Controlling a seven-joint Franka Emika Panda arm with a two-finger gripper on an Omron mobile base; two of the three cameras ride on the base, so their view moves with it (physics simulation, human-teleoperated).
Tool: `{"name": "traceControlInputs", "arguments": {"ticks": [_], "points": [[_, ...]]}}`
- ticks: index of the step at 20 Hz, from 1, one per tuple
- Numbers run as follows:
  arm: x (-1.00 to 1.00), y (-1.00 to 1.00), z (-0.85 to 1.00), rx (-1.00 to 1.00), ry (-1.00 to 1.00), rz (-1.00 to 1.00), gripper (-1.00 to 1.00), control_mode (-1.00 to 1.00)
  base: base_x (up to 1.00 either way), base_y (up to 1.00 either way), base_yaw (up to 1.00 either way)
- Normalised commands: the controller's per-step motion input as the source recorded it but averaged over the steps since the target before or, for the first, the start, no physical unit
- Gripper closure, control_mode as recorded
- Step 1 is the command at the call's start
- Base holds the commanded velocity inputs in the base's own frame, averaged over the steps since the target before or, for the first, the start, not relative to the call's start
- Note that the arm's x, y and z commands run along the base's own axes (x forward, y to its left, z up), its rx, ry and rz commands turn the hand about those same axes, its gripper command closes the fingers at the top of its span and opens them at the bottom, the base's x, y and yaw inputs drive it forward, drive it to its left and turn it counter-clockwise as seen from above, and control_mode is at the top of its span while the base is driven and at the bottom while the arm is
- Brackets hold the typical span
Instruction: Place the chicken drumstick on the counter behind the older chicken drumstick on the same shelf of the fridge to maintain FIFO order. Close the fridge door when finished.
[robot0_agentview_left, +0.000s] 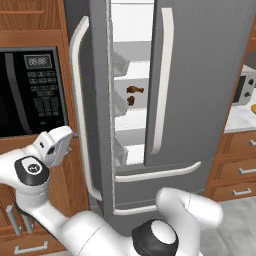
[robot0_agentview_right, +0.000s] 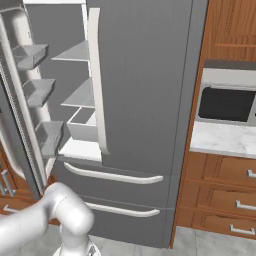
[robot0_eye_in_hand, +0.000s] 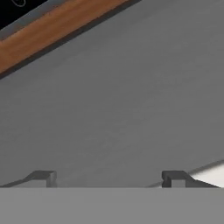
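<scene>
A: What dominates the scene?

B: The fridge (robot0_agentview_left: 200, 75), tall and grey. Its left door (robot0_agentview_left: 97, 100) is swung open and seen nearly edge-on in the left base view, its long white handle (robot0_agentview_left: 80, 100) facing the arm; the right door (robot0_agentview_right: 145, 90) is shut. Two grey drawers sit below.

A: And beside it?

B: A black wall oven (robot0_agentview_left: 32, 92) in brown wood on the left. On the right, the surface (robot0_agentview_right: 222, 140), white marble over brown cabinets, with a dark-windowed appliance (robot0_agentview_right: 227, 102) on it.

A: Where are the drumsticks?

B: Through the gap between the doors I see two small brown chicken drumsticks (robot0_agentview_left: 134, 90) inside the fridge, one just above the other, on the shelf (robot0_agentview_left: 131, 107). I cannot tell which is the older.

A: The arm?

B: The hand (robot0_agentview_left: 55, 145) is at the left, just beside the open door's outer face, near the handle's lower half.

A: The jaws?

B: In the hand view the two dark fingertips (robot0_eye_in_hand: 43, 178) stand wide apart, nothing between them, facing the flat grey door panel.
</scene>
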Motion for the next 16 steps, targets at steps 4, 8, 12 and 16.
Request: {"name": "traceControlInputs", "arguments": {"ticks": [4,8,12,16], "points": [[0.16,-0.95,0.0,0.0,0.0,-0.01,-1.0,-1.0,0.0,0.0,0.0],[0.26,-0.96,0.0,0.0,0.0,0.0,-1.0,-1.0,0.0,0.0,0.0],[0.47,-0.8,0.0,0.0,0.0,0.0,-1.0,-1.0,0.0,0.0,0.0],[0.57,-0.7,0.0,0.0,0.0,0.0,-1.0,-1.0,0.0,0.0,0.0]]}}
